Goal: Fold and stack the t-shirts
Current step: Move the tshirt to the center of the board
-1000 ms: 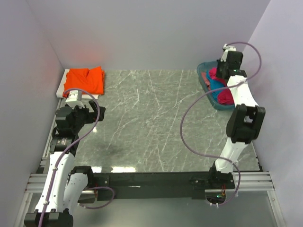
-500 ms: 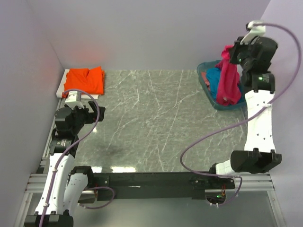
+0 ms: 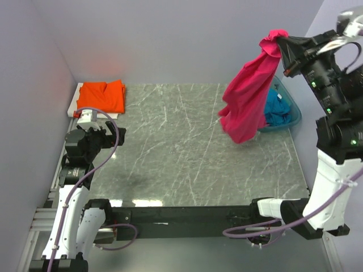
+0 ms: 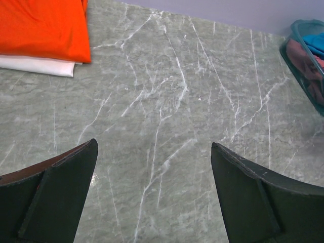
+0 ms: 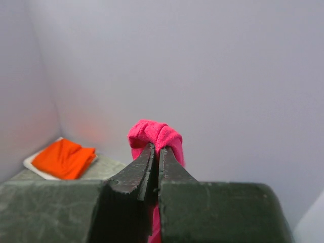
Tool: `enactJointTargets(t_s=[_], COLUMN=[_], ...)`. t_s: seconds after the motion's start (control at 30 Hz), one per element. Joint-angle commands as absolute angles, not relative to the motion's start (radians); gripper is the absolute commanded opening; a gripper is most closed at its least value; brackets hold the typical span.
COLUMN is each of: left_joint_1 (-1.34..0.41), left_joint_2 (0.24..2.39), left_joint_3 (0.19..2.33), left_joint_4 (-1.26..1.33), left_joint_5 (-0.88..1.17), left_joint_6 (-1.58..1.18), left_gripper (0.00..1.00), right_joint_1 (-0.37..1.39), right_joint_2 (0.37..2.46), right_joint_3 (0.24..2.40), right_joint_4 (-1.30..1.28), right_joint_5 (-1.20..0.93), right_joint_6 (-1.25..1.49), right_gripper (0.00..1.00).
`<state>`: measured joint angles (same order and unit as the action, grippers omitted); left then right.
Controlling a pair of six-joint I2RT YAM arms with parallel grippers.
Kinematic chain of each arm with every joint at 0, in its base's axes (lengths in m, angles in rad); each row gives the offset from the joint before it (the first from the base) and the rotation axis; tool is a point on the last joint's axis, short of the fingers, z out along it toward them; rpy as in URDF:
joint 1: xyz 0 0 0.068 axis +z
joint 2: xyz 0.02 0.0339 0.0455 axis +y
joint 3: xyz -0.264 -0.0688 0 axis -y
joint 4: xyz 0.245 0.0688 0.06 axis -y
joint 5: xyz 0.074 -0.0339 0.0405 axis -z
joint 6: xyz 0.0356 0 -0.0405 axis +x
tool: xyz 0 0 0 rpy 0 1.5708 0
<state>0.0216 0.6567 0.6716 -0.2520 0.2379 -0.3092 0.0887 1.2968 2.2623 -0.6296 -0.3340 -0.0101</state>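
At the far left corner of the grey marbled surface (image 3: 170, 147), the bright orange cotton t-shirt (image 3: 102, 95) lies folded on a folded white t-shirt, so I judge two shirts done. The right pincer (image 3: 282, 38) is clamped on a bunch of the magenta-red cotton t-shirt (image 3: 247, 99), which hangs in the air, not yet spread or folded. The teal-blue t-shirt (image 3: 277, 107) lies crumpled in the translucent teal plastic basket (image 3: 296, 116). The left pincer (image 4: 153, 143) stands wide apart over the surface, holding nothing

A grey-green marbled worktop (image 3: 170, 147) (white veins run all across it) sits boxed in by plain pale lilac walls (image 3: 170, 39) at back and both sides, evenly lit.
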Motion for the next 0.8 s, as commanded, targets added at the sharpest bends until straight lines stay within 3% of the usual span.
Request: enactJointTargets(t_s=[0.0, 0.2, 0.43, 0.77], left_joint_1=[0.017, 0.017, 0.017, 0.017], left_joint_2=[0.652, 0.653, 0.653, 0.65], left_joint_3=[0.696, 0.696, 0.695, 0.696], left_joint_4=[-0.212, -0.212, -0.212, -0.212], left_joint_5=[0.247, 0.238, 0.241, 0.242], left_joint_6=[-0.308, -0.31, -0.31, -0.31], left_gripper=[0.99, 1.0, 0.99, 0.99], right_joint_1=[0.1, 0.124, 0.265, 0.406], right_joint_2=[1.304, 1.289, 1.193, 1.285], right_joint_3=[2.299, 2.238, 1.896, 1.901], right_joint_4=[-0.58, -0.575, -0.502, -0.488], right_joint_5=[-0.396, -0.546, -0.551, -0.466], right_joint_6=[0.035, 0.086, 0.014, -0.041], right_gripper=[0.0, 0.0, 0.0, 0.0])
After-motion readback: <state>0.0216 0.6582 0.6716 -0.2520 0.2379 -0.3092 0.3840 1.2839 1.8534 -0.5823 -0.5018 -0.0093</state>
